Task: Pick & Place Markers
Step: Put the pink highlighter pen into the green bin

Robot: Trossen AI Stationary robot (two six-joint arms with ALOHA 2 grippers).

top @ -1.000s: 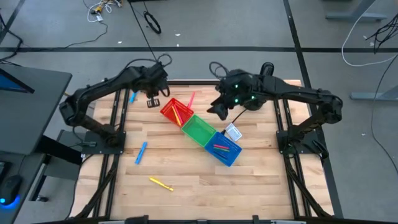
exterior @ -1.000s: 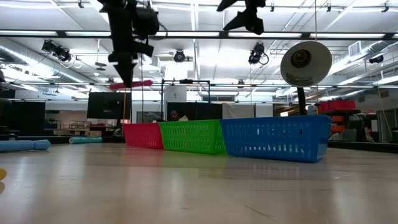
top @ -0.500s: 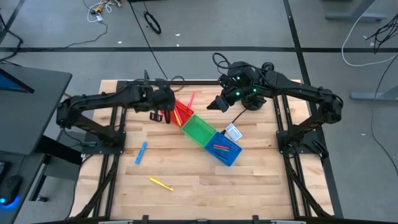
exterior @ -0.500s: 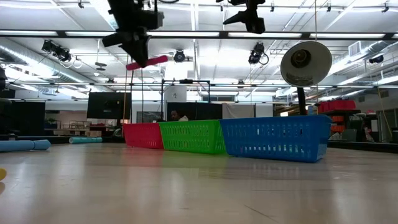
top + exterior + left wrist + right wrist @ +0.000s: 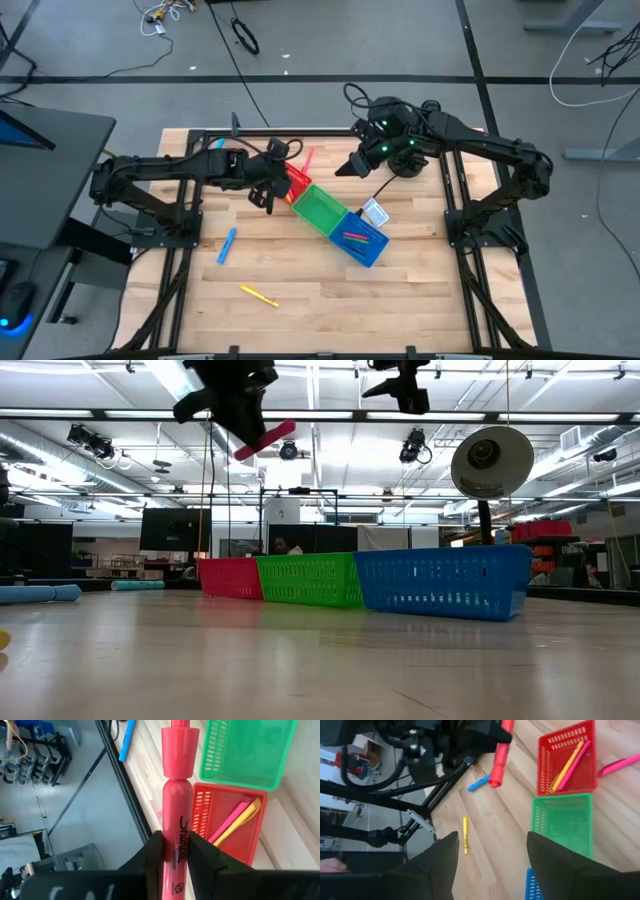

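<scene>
My left hand point(image 5: 176, 852) is clamped on a red marker point(image 5: 177, 795), holding it in the air above the worktop point(image 5: 320, 290) just beside the red bin point(image 5: 296, 181), where a pink and a yellow marker point(image 5: 235, 820) already lie. My right hand point(image 5: 346, 166) hangs with its fingers spread wide and nothing between them, off the far side of the green bin point(image 5: 320, 210). Outward, the blue bin point(image 5: 365, 243) holds more markers, and a pink marker point(image 5: 306, 158), a blue marker point(image 5: 228, 245) and a yellow marker point(image 5: 258, 295) lie loose on the worktop.
</scene>
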